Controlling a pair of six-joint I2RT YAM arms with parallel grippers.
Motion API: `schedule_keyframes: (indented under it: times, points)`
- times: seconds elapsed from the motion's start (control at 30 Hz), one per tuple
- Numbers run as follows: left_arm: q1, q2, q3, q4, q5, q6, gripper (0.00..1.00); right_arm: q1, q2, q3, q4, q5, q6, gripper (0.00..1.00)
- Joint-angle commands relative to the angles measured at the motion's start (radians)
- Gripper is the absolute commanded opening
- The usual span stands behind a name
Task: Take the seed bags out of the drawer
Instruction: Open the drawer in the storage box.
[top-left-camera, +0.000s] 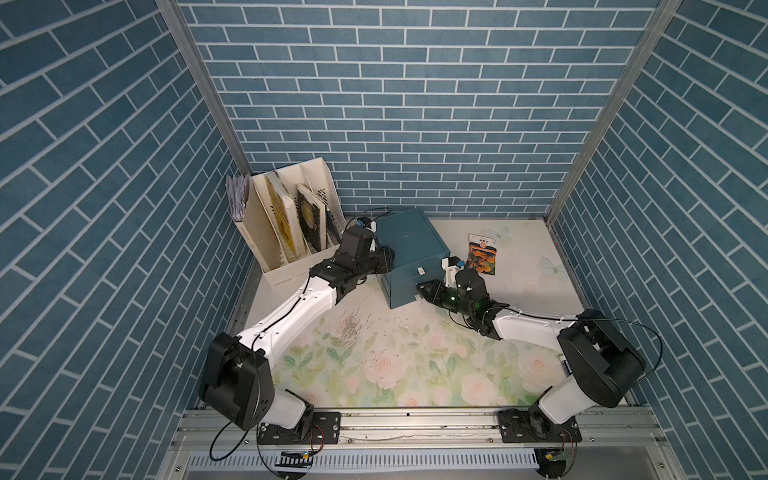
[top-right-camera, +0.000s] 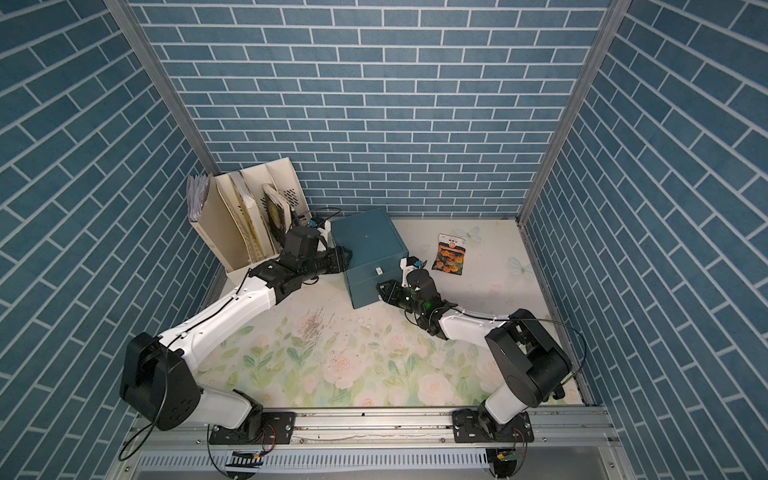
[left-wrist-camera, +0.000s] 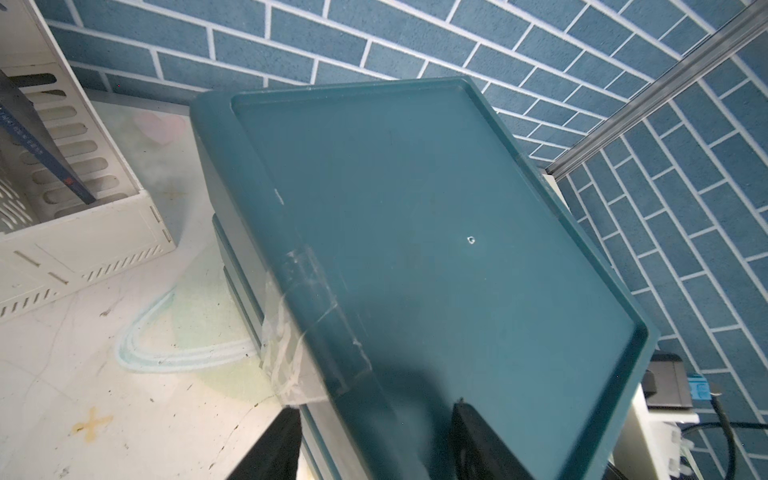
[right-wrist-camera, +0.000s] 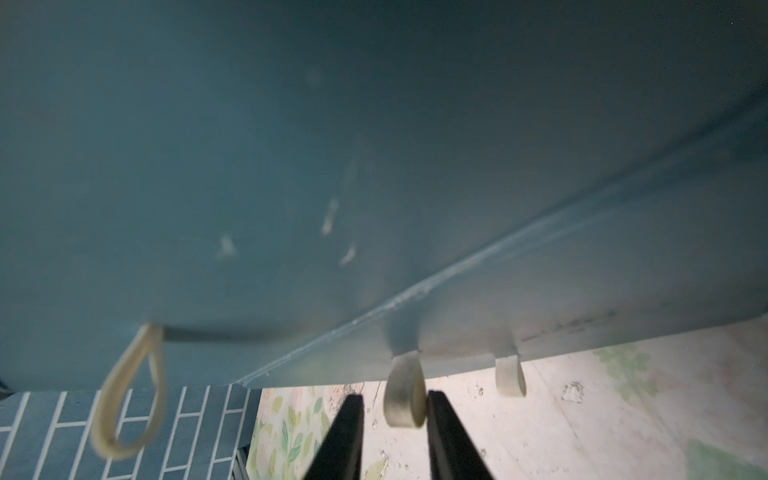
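One seed bag (top-left-camera: 482, 255) is seen in both top views: dark, with orange blooms, laid flat on the bench (top-left-camera: 415, 365) just to the right of the drawer cabinet (top-left-camera: 409, 232) and apart from it.

Drawer cabinet: teal, set toward the back of the bench, turned slightly askew. A cream file holder (top-left-camera: 282, 220) with upright books (top-left-camera: 309, 220) is noted at the back left corner.

Left hand (top-left-camera: 387, 261): placed on the cabinet's upper left edge. In the left wrist view its fingers (left-wrist-camera: 473, 436) are shown well apart, one laid on the cabinet top, the other down the side wall, with the edge clamped between them.

Right hand (right-wrist-camera: 392, 395): brought up to the front of the lower drawer (top-left-camera: 405, 291). In the right wrist view a white pull tab (right-wrist-camera: 405, 395) is framed between the two dark fingers. One finger is touching the tab; a narrow gap is left at the other, so the tab is bracketed but not yet pinched.

The lower drawer is not yet pulled out.
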Motion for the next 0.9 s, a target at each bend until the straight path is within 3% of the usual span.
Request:
schedule_keyframes:
  times: [0.0, 0.2, 0.87]
  points:
    - [-0.003, 0.025, 0.004, -0.081, 0.001, 0.022, 0.62, -0.009, 0.005, 0.021, 0.038, 0.017, 0.009, 0.2]
    - [-0.002, 0.026, 0.0, -0.081, 0.001, 0.021, 0.62, -0.009, 0.011, 0.018, 0.044, 0.016, 0.016, 0.0]
    - [-0.003, 0.017, -0.003, -0.079, -0.011, 0.014, 0.63, 0.003, -0.131, -0.086, -0.105, -0.034, -0.007, 0.0]
